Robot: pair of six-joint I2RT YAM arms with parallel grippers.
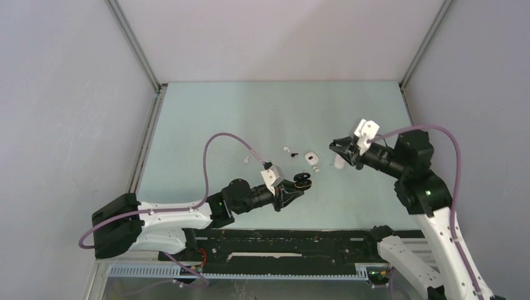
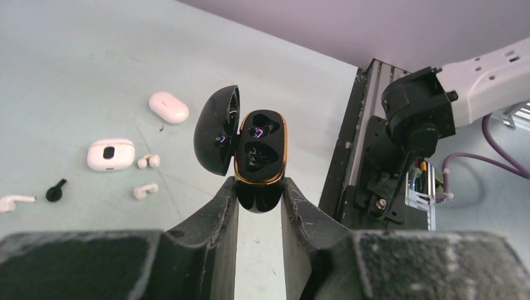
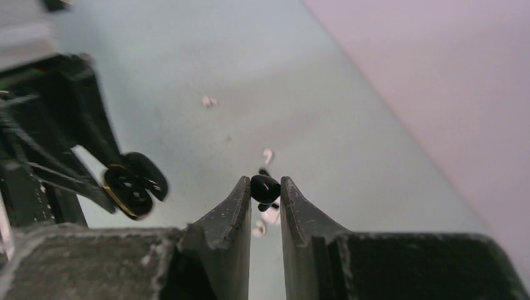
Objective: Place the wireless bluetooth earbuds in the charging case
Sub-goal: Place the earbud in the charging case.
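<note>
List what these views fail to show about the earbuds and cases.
- Left wrist view: the black charging case has its lower end hidden between the left gripper's fingers. A white earbud is cut off by the left edge.
- Right wrist view: the black earbud is partly covered by the right gripper's fingers. The case is blurred.
- Top view: loose earbuds are too small to tell apart.

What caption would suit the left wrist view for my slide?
Left end effector grips the open black charging case; white earbuds lie on the table.

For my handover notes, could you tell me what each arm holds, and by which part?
Left gripper: open black case, clamped at its lower end. Right gripper: black earbud, pinched across its body.
</note>
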